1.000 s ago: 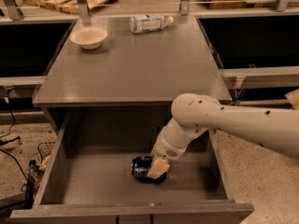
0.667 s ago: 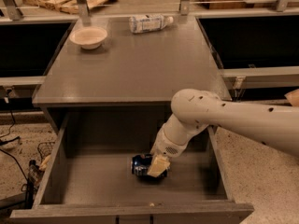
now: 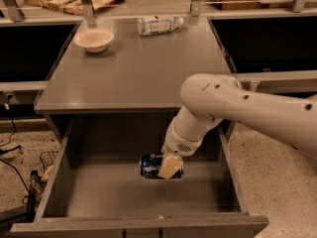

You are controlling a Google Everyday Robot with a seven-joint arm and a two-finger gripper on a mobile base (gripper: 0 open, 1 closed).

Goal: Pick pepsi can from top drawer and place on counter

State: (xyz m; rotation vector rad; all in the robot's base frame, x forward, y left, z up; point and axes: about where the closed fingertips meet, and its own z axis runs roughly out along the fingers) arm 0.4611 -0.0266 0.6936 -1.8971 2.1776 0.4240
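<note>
On the counter (image 3: 133, 78) sit a pale bowl (image 3: 94, 38) and a clear bottle (image 3: 157, 25) on its side. In the open top drawer (image 3: 99, 197), the pepsi can (image 3: 148, 165) lies sideways, clamped by the gripper (image 3: 162, 165).

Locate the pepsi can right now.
In the camera view, the pepsi can is inside the open top drawer, near its middle and turned on its side, with the pincer clamped across its right-hand part.
</note>
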